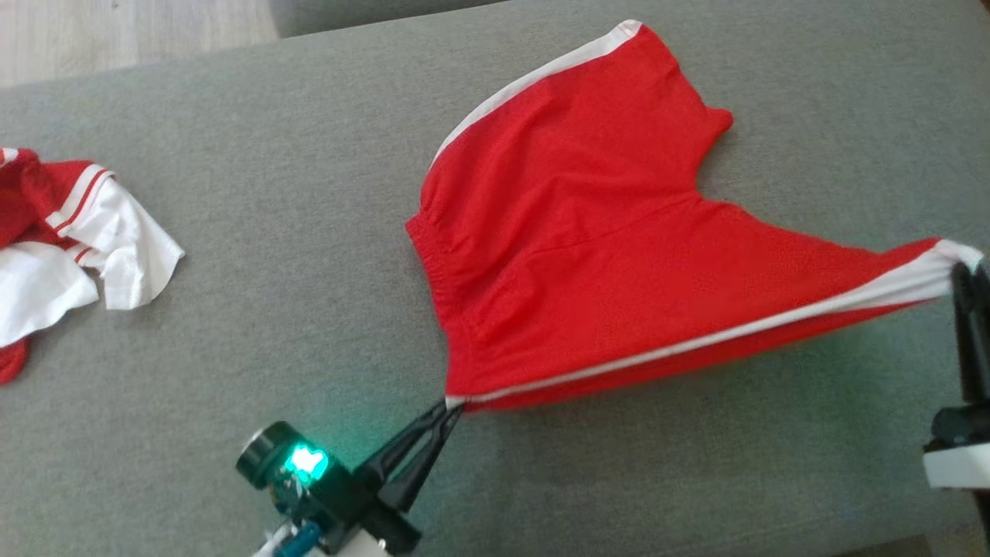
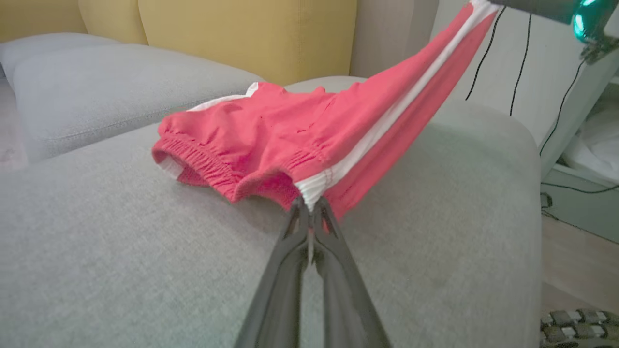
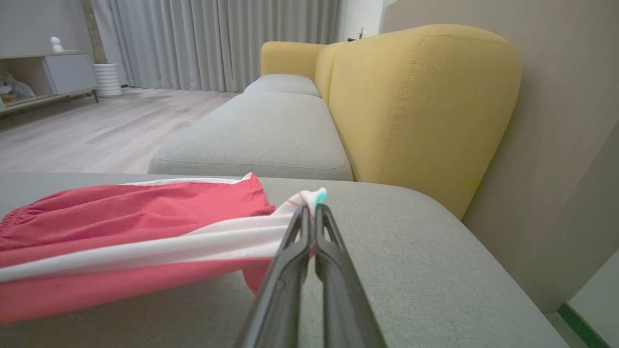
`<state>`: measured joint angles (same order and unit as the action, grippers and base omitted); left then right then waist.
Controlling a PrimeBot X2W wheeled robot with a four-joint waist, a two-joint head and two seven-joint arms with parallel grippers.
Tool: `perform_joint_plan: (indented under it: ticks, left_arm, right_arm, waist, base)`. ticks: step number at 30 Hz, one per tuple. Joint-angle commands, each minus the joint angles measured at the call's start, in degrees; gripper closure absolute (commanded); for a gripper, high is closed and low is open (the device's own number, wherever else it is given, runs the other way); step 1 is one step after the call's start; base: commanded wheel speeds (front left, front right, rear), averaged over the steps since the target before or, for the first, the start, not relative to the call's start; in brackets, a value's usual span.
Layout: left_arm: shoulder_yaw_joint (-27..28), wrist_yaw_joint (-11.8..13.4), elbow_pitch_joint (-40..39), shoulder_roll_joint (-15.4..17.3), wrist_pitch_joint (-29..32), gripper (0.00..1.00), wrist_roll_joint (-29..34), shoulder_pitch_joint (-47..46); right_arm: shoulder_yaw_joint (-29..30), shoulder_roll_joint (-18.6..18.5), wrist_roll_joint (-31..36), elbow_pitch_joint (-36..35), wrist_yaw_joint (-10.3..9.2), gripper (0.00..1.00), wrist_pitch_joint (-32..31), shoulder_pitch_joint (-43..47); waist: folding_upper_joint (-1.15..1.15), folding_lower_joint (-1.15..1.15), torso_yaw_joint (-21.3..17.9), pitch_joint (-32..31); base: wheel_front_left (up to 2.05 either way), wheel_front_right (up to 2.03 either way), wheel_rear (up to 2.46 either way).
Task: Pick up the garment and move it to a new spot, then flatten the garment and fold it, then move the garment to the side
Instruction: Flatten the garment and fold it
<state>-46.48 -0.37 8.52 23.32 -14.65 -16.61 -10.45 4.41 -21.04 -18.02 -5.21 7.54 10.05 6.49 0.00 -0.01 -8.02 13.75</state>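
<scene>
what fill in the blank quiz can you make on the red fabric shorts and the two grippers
The left gripper is shut on the red fabric shorts at the elastic ____.
The right gripper pinches the shorts' ____ side stripe.
A crumpled red and white garment lies on the grey sofa cushion at the head view's ____ edge.
Missing words: waistband; white; left.

You see the red shorts (image 1: 588, 255) as thin, matt knit cloth with a smooth white stripe and a puckered elastic waistband. The grey cushion (image 1: 271, 309) under them is coarse woven fabric, matt. The left gripper (image 1: 455, 406) has dark, faintly glossy plastic fingers.
</scene>
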Motion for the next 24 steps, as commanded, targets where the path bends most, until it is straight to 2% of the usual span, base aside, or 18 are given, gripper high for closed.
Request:
perform_joint_plan:
  ticks: [1,8,16,24]
  left_arm:
    - [3.09,0.92,-2.57,1.83,0.58,1.00,-0.83,-1.85]
    - [5.89,0.99,-4.94,-1.44,4.78,1.00,-3.29,-10.18]
    - [7.97,0.38,-0.70,-4.48,9.97,1.00,-4.16,-21.91]
    - [7.32,-0.26,5.58,-7.74,14.45,1.00,-4.33,-29.59]
  right_arm:
    - [1.45,-1.45,0.50,-2.70,-0.05,1.00,-0.72,-1.66]
    - [1.08,-1.43,1.81,-0.55,-0.05,1.00,-5.52,-11.10]
    - [-4.65,-4.90,1.43,10.25,-0.05,1.00,-9.68,-28.27]
    - [-10.83,-7.07,0.56,21.98,-0.05,1.00,-10.32,-41.69]
  waist:
    - [0.00,0.01,0.50,0.39]
    - [0.00,0.01,3.55,3.35]
    - [0.00,0.01,7.40,8.82]
    - [0.00,0.01,11.01,12.83]
  base:
    - [0.00,0.00,0.00]
    - [0.00,0.00,0.00]
    - [0.00,0.00,0.00]
    - [0.00,0.00,0.00]
